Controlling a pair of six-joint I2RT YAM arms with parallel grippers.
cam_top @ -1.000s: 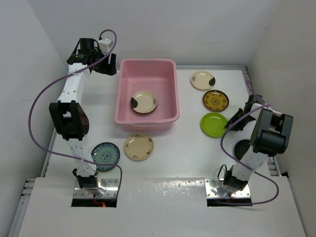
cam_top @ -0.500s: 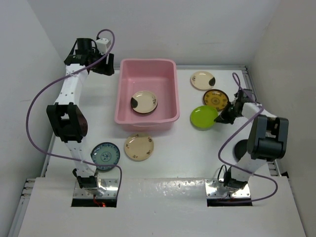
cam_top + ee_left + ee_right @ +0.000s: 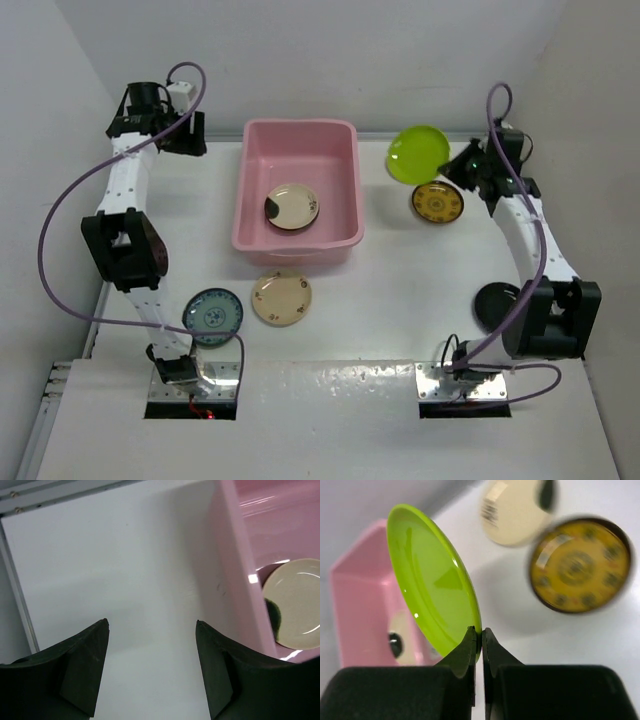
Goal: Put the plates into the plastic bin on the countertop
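— White countertop, white walls boxed around it, ok. But what's being gripped by the right gripper?

— lol, the lime green plate. It's pinched by the rim between the closed fingers, lifted clear of the surface and tilted. Just beside it, lower down, the mustard-yellow plate is laid flat on the countertop. A back cream plate with a dark patch can be seen next to that one in the wrist view; from the top camera it's covered by the lifted plate.

— And the plastic bin?

— The pink bin is set to the left of the held plate, apart from it, toward the back of the countertop. One binned cream plate, dark patch on one side, is lying flat on its floor.

— Other arm?

— The left gripper is held spread apart, with nothing caught between the fingers. It's hung over bare countertop just left of the bin's wall, near the far left corner. Further out, a cream plate is set just in front of the bin, and a teal-blue plate is placed beside it to the left. A glossy black plate is partly hidden by the right arm at the right edge.
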